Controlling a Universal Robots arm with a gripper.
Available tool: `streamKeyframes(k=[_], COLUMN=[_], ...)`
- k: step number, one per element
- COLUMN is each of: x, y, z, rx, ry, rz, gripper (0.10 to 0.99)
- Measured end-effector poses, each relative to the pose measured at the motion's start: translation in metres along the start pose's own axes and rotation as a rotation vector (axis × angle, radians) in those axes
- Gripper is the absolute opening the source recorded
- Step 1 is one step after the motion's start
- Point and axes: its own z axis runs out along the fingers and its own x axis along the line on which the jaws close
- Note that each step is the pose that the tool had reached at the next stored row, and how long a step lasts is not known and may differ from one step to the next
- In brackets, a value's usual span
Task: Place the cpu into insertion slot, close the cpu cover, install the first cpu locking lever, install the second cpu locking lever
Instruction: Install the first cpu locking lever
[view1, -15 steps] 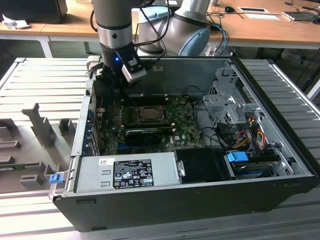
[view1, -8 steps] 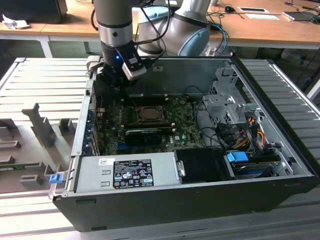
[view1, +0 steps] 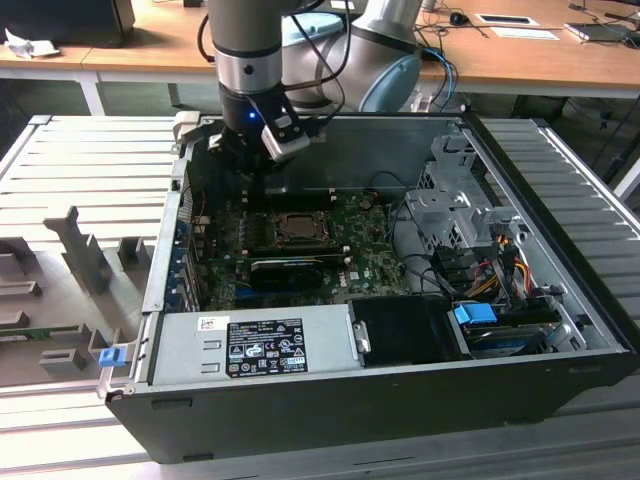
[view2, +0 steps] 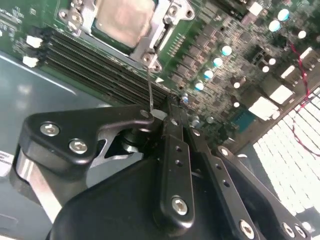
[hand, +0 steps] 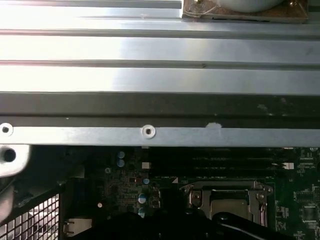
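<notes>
Gripper (view2: 159, 114) is pinching a thin lever (view2: 149, 90) beside the socket (view2: 150, 47); cpu (view2: 124, 20) sitting under closed cover (view2: 159, 27).

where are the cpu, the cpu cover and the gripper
cpu (view2: 122, 22), second wrist view, on its silvery metal top
cpu cover (view2: 161, 25), second wrist view, on the frame's side bar
gripper (view2: 167, 117), second wrist view, at the fingertips

Even overhead light; glare whitens the ribbed metal table (hand: 160, 50), and the case interior (view1: 300, 250) stays dim.
</notes>
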Motion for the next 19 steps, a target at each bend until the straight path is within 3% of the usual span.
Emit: streamKeyframes(k=[7,15,17,18,19], x=[-0.0133,-0.0355,-0.0400,-0.0427,-0.0435], y=[-0.0002,-0.0006,-0.0007,-0.0006,-0.0006], z=[0.0023,0.0050,0.0053,0.0069,0.0102], rx=[0.000,-0.001,-0.011,-0.026,-0.025], ry=[0.0000,0.0000,0.0000,-0.0004,-0.0001], rz=[0.000,0.000,0.000,0.000,-0.002], gripper=[0.106,0.106,0.106,0.106,0.106])
